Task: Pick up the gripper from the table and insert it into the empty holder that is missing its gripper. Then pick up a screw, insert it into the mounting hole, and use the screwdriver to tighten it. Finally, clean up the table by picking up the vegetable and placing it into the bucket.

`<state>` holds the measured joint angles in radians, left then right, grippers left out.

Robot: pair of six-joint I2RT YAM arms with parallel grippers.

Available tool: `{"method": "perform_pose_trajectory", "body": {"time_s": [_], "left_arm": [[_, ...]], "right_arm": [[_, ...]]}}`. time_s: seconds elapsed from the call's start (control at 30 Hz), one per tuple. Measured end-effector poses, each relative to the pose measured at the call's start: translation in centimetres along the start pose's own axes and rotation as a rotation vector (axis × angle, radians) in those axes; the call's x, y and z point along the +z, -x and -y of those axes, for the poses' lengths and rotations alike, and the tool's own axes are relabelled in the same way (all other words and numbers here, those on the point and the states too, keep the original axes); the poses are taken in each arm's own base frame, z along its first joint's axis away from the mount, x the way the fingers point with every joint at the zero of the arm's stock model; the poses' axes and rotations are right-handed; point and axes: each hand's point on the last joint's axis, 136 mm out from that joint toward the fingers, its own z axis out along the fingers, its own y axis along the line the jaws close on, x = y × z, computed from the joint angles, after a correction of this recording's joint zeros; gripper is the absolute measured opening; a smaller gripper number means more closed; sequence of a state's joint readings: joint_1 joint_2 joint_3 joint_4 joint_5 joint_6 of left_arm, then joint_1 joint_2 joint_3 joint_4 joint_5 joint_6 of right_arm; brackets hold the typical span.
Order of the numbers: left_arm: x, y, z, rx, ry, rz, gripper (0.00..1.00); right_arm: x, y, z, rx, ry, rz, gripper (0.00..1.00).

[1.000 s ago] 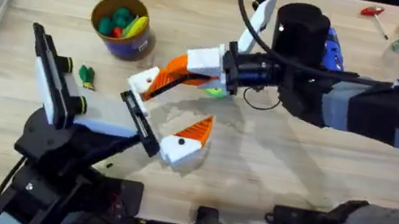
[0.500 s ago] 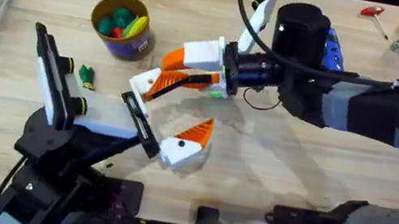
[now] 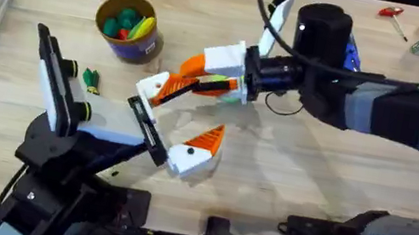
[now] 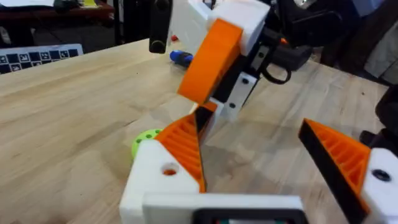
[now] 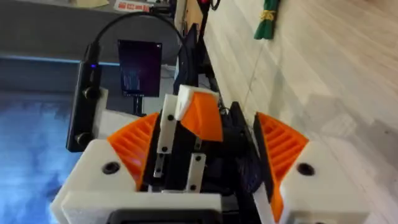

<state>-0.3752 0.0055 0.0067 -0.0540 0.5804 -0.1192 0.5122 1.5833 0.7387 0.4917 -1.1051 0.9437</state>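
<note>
Orange wedges crowd the middle of the wooden table (image 3: 310, 187)! The left gripper (image 3: 177, 119) lies low with its fingers spread wide apart, nothing between them but bare wood. Its finger on the bucket side is a white mount (image 4: 155, 186) with a ribbed orange wedge (image 4: 183, 146) seated on it, and there's a round hole in the mount's face. Over it comes the right gripper (image 5: 208, 155), jaws apart, one pad on each side of that very finger; I cannot tell whether the pads actually press on it. From the left wrist, an orange pad of the right gripper meets the tip of the left one's wedge, and a lime-green disc (image 4: 146, 138) sits on the table just behind. Across by the left arm, the little green vegetable (image 3: 92, 79) lies on the wood, near the bucket (image 3: 124, 46), which has colourful toys inside. The blue screwdriver (image 3: 351, 52) peeks out from behind the right arm, far side of the table.
</note>
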Motion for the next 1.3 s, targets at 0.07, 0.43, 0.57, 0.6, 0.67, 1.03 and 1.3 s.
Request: {"method": "perform_pose_trajectory", "body": {"time_s": [0.07,0.43,0.57,0.6,0.67,1.03,1.3], "left_arm": [[0.00,0.00,0.00,0.000,0.000,0.000,0.986],[0.00,0.00,0.00,0.000,0.000,0.000,0.986],[0.00,0.00,-0.01,0.000,0.000,0.000,0.986],[0.00,0.00,-0.01,0.001,0.000,0.000,0.986],[0.00,0.01,-0.01,0.004,0.000,0.000,0.986],[0.00,0.02,-0.34,0.006,0.020,0.002,0.986],[-0.02,0.05,-0.67,0.004,0.038,0.003,0.986]], "right_arm": [[-0.36,0.19,0.15,0.002,-0.001,0.005,0.850],[-0.48,0.12,0.10,-0.020,0.005,-0.001,0.444],[-0.48,0.10,0.10,-0.020,0.005,-0.002,0.111],[-0.49,0.12,0.12,-0.019,0.004,-0.001,0.046],[-0.49,0.13,0.14,-0.019,0.003,0.000,0.013],[0.01,0.18,0.23,-0.020,-0.012,0.012,0.012],[0.37,0.45,0.37,-0.015,-0.029,0.034,0.012]]}}
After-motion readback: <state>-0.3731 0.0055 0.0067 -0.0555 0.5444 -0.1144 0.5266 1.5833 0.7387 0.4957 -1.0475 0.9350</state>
